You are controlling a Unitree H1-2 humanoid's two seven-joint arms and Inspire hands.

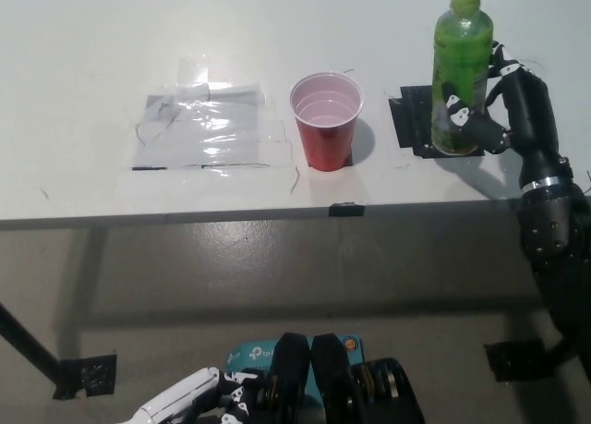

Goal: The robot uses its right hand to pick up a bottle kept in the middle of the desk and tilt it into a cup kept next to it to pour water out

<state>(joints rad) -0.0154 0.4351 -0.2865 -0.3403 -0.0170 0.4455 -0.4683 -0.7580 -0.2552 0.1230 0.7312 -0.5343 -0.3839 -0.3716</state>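
Meanwhile, right hand (503,105) fingers (459,110) wrapped round upright green bottle (459,68), red cup (326,121) just beside, clear tape patch (203,128) farther left.

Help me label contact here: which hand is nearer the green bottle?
Right. The black right hand is wrapped around the green bottle; the white left hand rests far off at the lower left, below the desk edge.

Glossy plastic bottle (459,73), red plastic cup (327,121), matt desk (92,54).

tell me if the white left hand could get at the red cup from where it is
Probably not as things stand. The left hand rests low at the picture's bottom edge, below the desk, while the red cup stands on top. Nothing blocks the cup, but the hand would have to rise over the desk edge.
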